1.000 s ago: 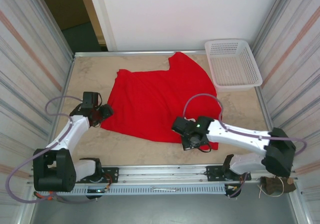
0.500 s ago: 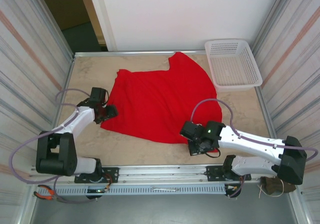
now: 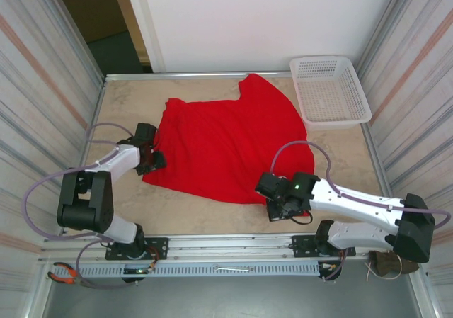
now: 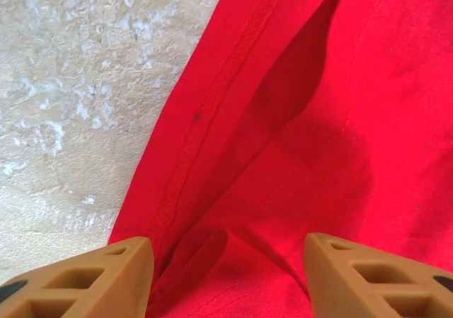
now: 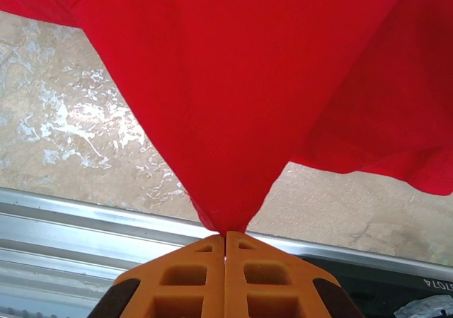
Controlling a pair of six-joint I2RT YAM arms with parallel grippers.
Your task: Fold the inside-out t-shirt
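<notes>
Left side first: my left fingers (image 3: 151,161) (image 4: 106,275) sit low at the left edge of the t-shirt (image 3: 226,141) (image 4: 304,120), spread apart with a soft ridge of red cloth and the stitched hem (image 4: 212,98) running up between them; nothing is clamped there. The t-shirt lies spread over the middle of the table (image 3: 127,105), mostly flat with shallow waves, one lobe reaching toward the far edge. Matte red knit cotton, thin, with a visible double-stitch line along the hem; the table is a pale mottled stone-look surface, hard and flat. I judge it light and fully limp: it holds no shape, drags and bunches when pulled, and is not fragile. Best holds, I think, are the hems and corners, where the doubled seam gives something thicker to pinch; a grab mid-panel would probably just raise a tent. Two spread holds are likely needed to keep an edge straight. Right side: my right fingers (image 3: 283,205) (image 5: 205,268) are pressed together on the near right corner of the t-shirt (image 5: 233,84), the cloth rising from the tips in a taut triangle, near the aluminium rail (image 5: 85,226). Far right, a white mesh basket (image 3: 331,91), rigid plastic, stands just beside the shirt's far lobe.
</notes>
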